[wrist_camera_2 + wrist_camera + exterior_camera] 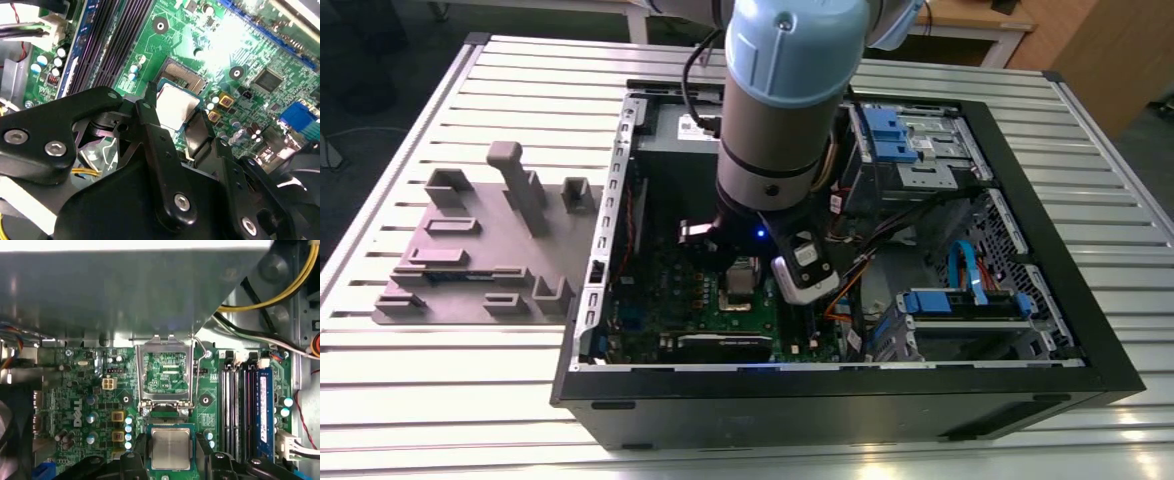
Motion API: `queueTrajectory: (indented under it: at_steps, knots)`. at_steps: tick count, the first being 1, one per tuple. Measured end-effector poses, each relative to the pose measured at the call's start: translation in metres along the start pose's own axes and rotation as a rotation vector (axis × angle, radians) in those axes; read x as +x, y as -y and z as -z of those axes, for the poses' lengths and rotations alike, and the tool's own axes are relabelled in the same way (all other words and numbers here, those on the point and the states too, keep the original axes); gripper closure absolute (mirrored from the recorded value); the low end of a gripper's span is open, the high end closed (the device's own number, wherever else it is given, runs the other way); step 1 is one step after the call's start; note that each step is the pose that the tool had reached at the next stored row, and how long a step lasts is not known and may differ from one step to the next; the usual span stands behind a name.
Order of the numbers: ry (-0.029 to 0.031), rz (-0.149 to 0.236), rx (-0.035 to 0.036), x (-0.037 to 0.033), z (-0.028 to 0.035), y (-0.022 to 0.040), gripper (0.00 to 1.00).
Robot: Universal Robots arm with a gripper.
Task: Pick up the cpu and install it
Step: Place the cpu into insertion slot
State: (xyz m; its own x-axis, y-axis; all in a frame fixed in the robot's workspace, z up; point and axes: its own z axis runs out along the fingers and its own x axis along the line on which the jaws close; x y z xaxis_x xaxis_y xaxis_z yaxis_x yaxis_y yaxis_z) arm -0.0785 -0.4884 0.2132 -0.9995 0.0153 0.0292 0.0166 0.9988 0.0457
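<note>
Arm (781, 100) reaching down into an open computer case (854, 400), the cpu (171, 449) clamped in its claw.

The case lies on its side mid-table (454, 420). A grey fixture block (480, 250) sits by the table edge at the exterior view's left. Inside the case is the green motherboard (90, 390). In both wrist views the gripper (175, 114) has its black fingers (150, 117) pressed on two opposite edges of the cpu, over the socket beside the raised load plate (165, 371).
</note>
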Motion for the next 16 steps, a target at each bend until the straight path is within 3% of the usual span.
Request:
queueTrajectory:
  at_steps: [5, 10, 16]
  knots:
    - [-0.0023, 0.000, -0.0001, -0.0002, -0.0034, 0.0049, 0.53]
    - [-0.0166, -0.001, 0.0003, -0.0002, -0.0068, 0.0061, 0.53]
    - [-0.0170, -0.001, 0.0002, -0.0005, -0.0147, 0.0066, 0.53]
